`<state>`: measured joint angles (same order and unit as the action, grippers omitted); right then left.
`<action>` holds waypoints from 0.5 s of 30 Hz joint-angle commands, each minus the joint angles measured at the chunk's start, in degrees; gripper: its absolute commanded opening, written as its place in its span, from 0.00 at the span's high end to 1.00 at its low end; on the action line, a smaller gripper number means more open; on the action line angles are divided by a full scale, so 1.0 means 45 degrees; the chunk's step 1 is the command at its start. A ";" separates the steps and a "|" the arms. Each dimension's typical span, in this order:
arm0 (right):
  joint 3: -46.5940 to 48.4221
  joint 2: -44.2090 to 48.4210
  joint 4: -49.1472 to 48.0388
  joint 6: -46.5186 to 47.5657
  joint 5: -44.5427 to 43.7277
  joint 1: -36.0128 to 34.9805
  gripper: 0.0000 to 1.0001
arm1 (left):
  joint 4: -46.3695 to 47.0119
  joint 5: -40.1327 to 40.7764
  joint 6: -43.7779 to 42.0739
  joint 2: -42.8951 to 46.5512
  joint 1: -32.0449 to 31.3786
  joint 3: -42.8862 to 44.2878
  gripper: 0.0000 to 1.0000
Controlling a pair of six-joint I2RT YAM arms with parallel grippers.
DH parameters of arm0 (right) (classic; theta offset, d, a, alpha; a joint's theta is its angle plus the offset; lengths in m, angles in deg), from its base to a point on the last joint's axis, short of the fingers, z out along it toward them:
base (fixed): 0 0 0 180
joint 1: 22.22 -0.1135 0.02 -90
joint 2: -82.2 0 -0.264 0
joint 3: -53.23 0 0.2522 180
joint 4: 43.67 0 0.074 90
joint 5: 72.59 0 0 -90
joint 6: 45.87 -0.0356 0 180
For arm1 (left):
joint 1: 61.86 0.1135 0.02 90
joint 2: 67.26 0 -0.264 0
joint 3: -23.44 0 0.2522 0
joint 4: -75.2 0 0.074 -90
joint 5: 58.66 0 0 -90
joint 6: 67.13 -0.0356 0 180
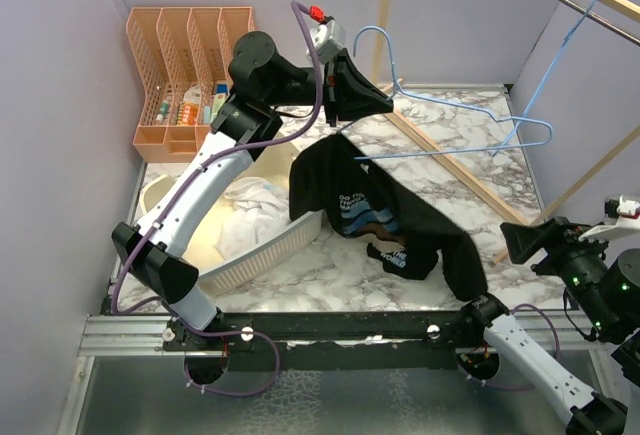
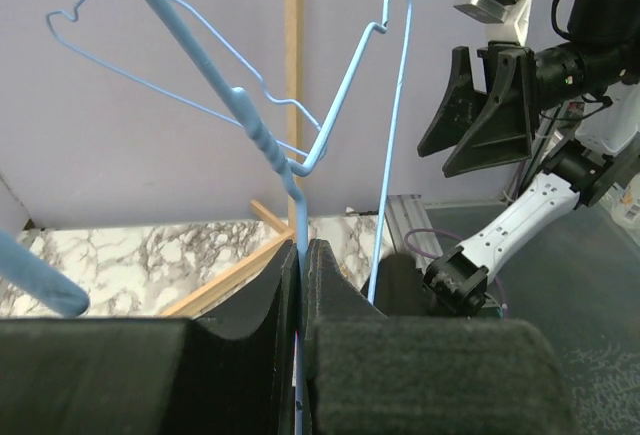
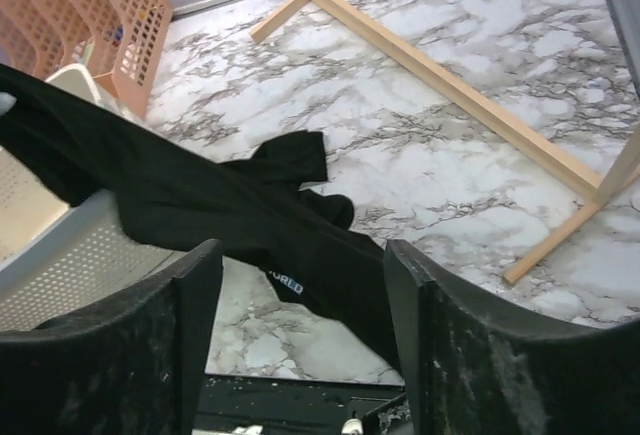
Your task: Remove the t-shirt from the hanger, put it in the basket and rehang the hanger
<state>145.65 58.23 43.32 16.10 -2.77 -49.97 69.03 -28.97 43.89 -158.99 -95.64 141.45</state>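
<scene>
Overhead: even, diffuse light, soft shadows, no glare on the marble table (image 1: 340, 275). Warm yellowish patch inside the white basket (image 1: 270, 250). Black t-shirt (image 1: 320, 180) crushes to near-solid black, folds barely read. Left wrist: hanger (image 2: 250, 120) wire sharp mid-frame, smeared at lower left near the lens; left gripper (image 2: 305, 250) dark and soft. Right wrist: right gripper (image 3: 302, 255) out of focus, marble crisp.

Beside the t-shirt (image 1: 320, 180), the basket (image 1: 268, 253) sat half hidden beneath the left arm (image 1: 200, 190); the t-shirt's print was small but partly readable.
</scene>
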 commanded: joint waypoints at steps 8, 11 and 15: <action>0.2839 -0.0731 -0.1328 0.2338 0.4616 -0.0025 0.39 | -0.3750 -0.0719 -0.2662 -0.0654 -0.1075 0.1525 1.00; 0.3781 -0.1178 -0.2040 0.2607 0.6896 -0.0020 0.43 | -0.5696 -0.0674 -0.4179 -0.0560 -0.1419 0.1283 1.00; 0.4853 -0.2215 -0.2327 0.2964 0.8410 -0.0017 0.43 | -0.7294 -0.0167 -0.5690 -0.0069 -0.2000 0.0511 1.00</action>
<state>163.77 53.84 37.16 25.72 21.97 -49.97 47.20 -30.50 28.52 -161.72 -102.52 146.06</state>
